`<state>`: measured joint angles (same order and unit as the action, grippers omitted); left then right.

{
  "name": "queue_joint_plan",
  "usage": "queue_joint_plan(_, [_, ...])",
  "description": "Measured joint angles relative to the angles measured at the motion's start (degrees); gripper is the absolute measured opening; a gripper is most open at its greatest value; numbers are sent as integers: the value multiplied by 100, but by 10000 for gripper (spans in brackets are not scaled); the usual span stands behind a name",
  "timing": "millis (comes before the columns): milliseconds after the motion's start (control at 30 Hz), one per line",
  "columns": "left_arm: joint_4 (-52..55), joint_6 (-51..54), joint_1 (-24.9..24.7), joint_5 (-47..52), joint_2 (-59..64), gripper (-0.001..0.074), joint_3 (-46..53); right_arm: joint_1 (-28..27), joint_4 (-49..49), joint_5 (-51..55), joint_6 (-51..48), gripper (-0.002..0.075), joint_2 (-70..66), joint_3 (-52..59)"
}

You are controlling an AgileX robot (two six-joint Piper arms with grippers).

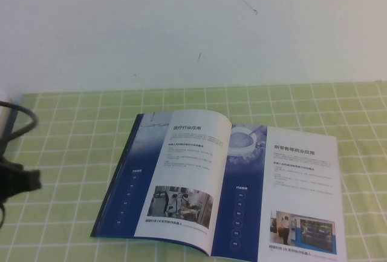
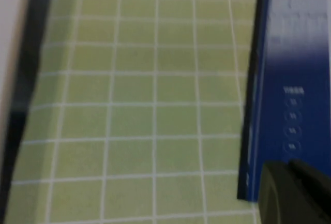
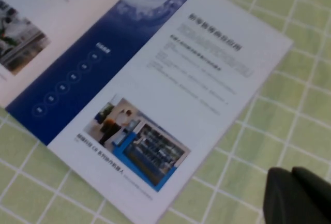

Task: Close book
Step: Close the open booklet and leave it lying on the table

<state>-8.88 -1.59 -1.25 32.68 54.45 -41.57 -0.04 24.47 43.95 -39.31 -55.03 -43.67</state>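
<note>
An open book (image 1: 224, 183) lies flat on the green checked cloth (image 1: 72, 129), with white text pages and blue bands facing up. Only a black part of my left arm (image 1: 18, 180) shows at the left edge of the high view. In the left wrist view my left gripper (image 2: 297, 193) hovers at the near outer corner of the book's (image 2: 295, 79) blue left page, fingers together and holding nothing. My right gripper (image 3: 297, 195) is over bare cloth just beyond the outer edge of the book's (image 3: 155, 79) right page, shut and empty. It is out of the high view.
A white surface (image 1: 181, 26) lies behind the cloth's far edge. A black cable (image 1: 24, 123) loops at the far left. A dark strip (image 2: 26, 79) runs along the cloth's left edge. Bare cloth surrounds the book on all sides.
</note>
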Motion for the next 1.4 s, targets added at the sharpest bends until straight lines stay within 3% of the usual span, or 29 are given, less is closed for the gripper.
queue_joint_plan(200, [-1830,2068,-325,698,1452,-4,-374,362,403,-131,-896,-4,-1557,-23])
queue_joint_plan(333, [-1974,2600,-609,747,2281,-4,-836,982,445,-553,-972,-4,-2355,-35])
queue_joint_plan(500, [-1726,2433,-855,472,3199,-4,-1570,1482,503,-1216,-972,-4,-3169,-35])
queue_joint_plan(800, [-1109,2084,-907,400,4626,-4,-2709,1520,591,-1865,-972,-4,-4302,-48])
queue_joint_plan(1033, [-754,1780,-907,278,5495,-4,-3073,1520,533,-1865,-972,-4,-4537,-72])
queue_joint_plan(1267, [369,574,-907,-184,5882,-4,-3112,1520,533,-1844,-972,-4,-4537,-72])
queue_joint_plan(1400, [468,286,-962,-260,5894,-4,-3112,1520,533,-1844,-972,-4,-4537,-81])
